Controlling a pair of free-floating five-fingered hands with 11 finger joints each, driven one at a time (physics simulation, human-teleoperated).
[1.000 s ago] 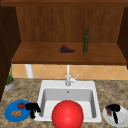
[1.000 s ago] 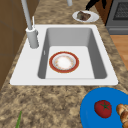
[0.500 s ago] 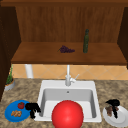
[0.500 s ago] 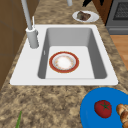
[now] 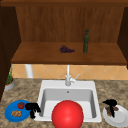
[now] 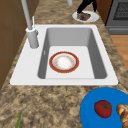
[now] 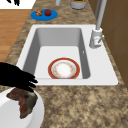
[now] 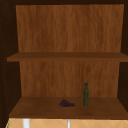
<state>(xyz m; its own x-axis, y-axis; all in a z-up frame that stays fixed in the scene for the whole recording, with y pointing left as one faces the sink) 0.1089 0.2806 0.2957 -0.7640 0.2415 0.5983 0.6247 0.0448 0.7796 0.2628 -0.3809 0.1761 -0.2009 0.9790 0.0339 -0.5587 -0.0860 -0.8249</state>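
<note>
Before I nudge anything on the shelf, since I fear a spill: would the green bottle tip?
Probably, if pushed high up. The green bottle stands tall and narrow on the shelf, so its base looks small. It looks rigid and possibly glassy, so a fall might break it. Nothing stands close enough to stop it.

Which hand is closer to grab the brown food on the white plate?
The right hand, most likely. It hovers right over the brown food on the white plate. The left hand sits across the sink, beside the blue plate.

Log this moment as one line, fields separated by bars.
left hand: curled at blue plate rim | right hand: over brown food on white plate | sink: red-rimmed white plate
</note>
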